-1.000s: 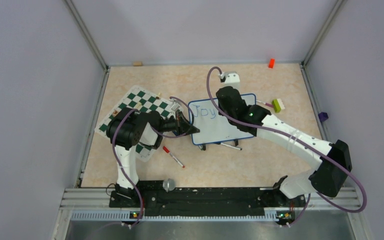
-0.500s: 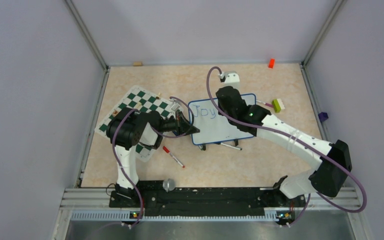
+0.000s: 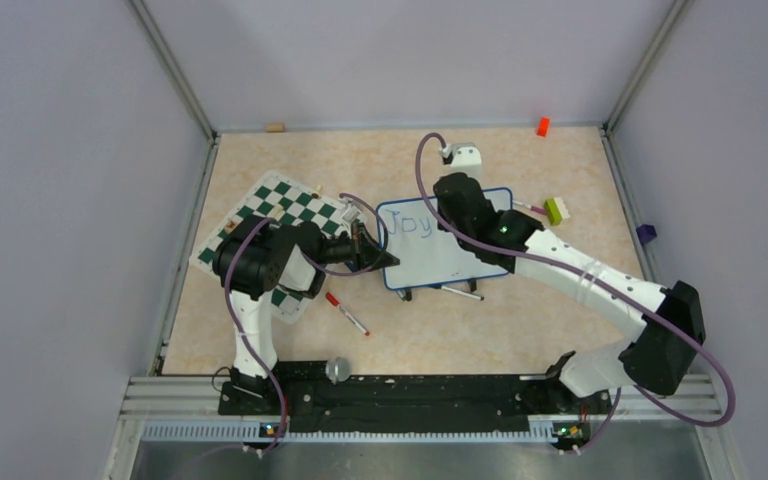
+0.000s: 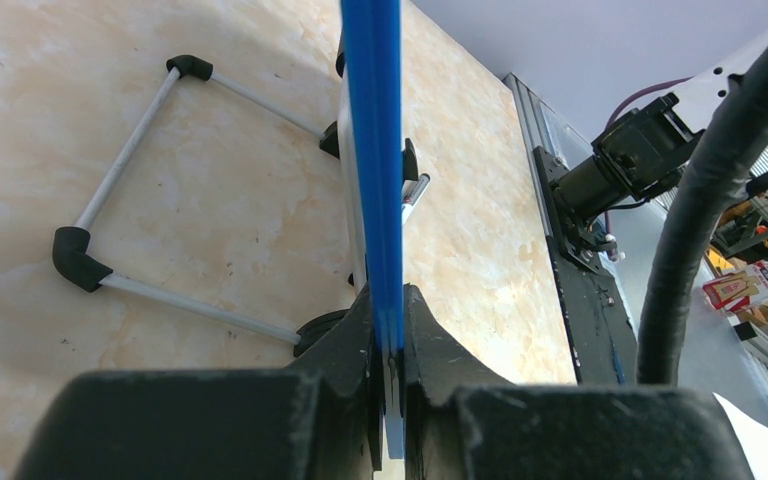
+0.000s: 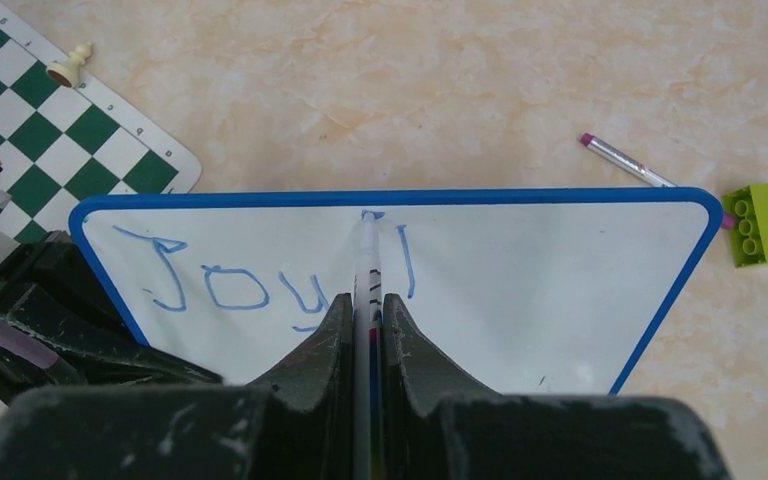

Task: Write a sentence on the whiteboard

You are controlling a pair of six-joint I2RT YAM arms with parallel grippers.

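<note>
Writing step, early on: the whiteboard (image 3: 430, 258) sits in the middle of the desk (image 3: 520, 330), just right of the chess mat (image 3: 280, 200). The sentence (image 5: 230, 285) reads "Joy" plus one upright stroke (image 5: 405, 262), in blue on the top line. Left end effector (image 4: 388, 300) is clamped on the board's blue left edge, steadying it. Right end effector (image 5: 365, 305) is closed on a marker (image 5: 367, 245), tip up by the top frame. Can't tell if it's touching. Next move, I'd guess: dot that "i", then shift right for the "n" with light pressure so the board doesn't skid.
</note>
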